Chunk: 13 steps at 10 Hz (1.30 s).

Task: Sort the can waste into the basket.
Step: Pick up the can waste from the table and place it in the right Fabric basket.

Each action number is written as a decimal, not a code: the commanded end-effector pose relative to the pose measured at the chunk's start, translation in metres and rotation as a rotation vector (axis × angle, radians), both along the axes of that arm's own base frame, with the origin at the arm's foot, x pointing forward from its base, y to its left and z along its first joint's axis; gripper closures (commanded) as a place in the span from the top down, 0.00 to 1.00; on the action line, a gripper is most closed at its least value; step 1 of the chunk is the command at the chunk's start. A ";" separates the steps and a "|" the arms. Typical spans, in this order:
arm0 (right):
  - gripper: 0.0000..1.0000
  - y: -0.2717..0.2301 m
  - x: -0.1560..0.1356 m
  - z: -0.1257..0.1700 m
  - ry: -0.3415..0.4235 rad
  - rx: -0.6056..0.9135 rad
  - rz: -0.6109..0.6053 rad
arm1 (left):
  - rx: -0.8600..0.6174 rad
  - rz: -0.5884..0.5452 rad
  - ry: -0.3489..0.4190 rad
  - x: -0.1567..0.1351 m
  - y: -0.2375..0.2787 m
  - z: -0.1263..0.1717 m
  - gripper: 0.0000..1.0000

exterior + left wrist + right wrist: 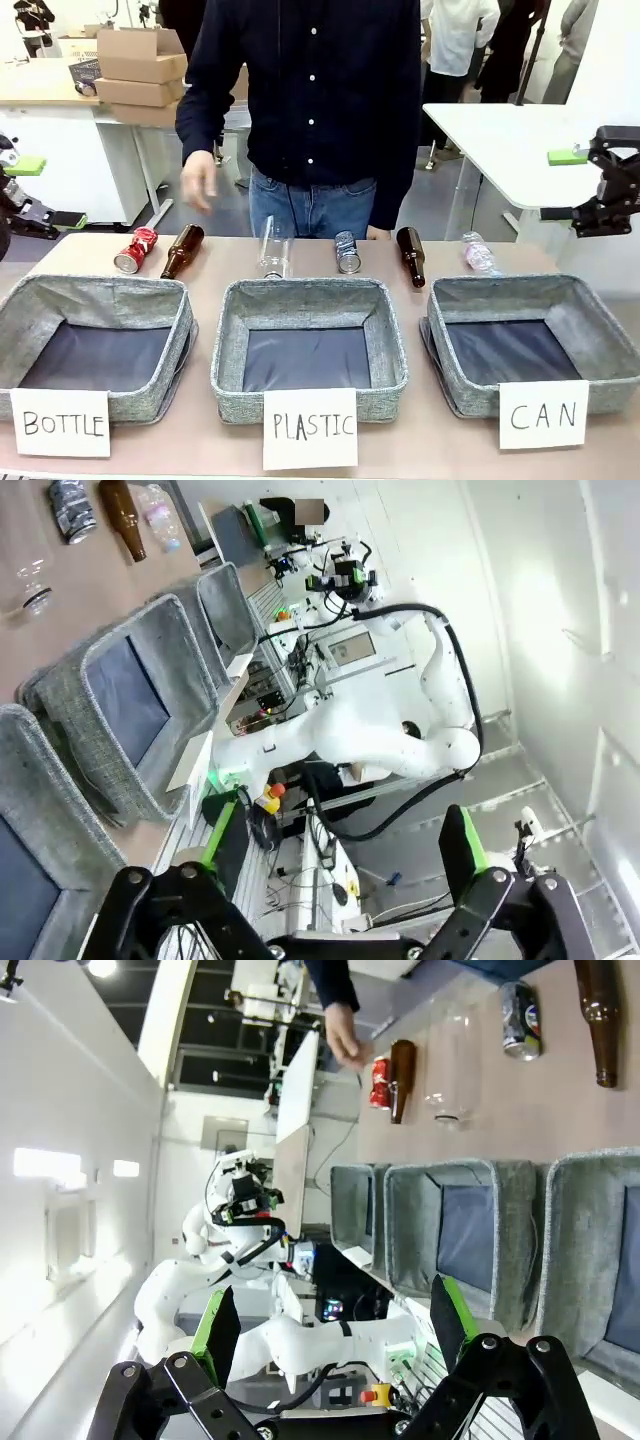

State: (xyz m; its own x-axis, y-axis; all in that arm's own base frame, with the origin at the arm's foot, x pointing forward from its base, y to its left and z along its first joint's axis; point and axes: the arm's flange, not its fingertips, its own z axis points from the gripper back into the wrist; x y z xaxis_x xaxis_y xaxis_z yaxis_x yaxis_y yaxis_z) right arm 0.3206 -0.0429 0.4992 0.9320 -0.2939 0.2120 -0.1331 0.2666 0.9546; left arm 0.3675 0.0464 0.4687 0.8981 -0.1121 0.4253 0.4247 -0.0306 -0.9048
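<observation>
From the front view I am reading the white card (543,414) lettered "CAN", which is leaning on the near wall of the basket (505,287) at the surface's (230,440) near right corner. Two like baskets are sitting to its left along the near edge.

The red can (135,250) is lying on its side toward the far left corner, just beside a brown bottle (183,251). The patterned can (347,252) is lying near the middle of the far edge, between a clear bottle (272,248) and a second brown bottle (411,256).

The right wrist view is giving me the person's hand (345,1038) hanging just past the red can (380,1082); whether they are touching, I cannot tell. There the basket (560,1250) is being cut off by the picture's right edge. The left wrist view is catching the patterned can (72,508) in its top left corner, partly cropped, with the basket (225,605) farthest off.

The left end effector (45,192) is hanging by the left edge, half cropped in front, its fingers spread apart in its wrist view (342,835). The right end effector (562,185) is hanging off the right edge, fingers likewise spread and empty (335,1322).

A bare strip is running between the row of bottles and the baskets' far walls.
</observation>
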 end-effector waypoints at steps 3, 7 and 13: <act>1.00 0.001 0.002 0.008 0.007 0.026 -0.009 | 0.000 -0.020 -0.030 -0.003 0.005 0.000 1.00; 1.00 0.001 0.002 0.008 0.007 0.026 -0.009 | 0.000 -0.020 -0.030 -0.003 0.005 0.000 1.00; 1.00 0.028 0.025 0.009 0.022 -0.163 0.045 | 0.000 -0.020 -0.030 -0.003 0.005 0.000 1.00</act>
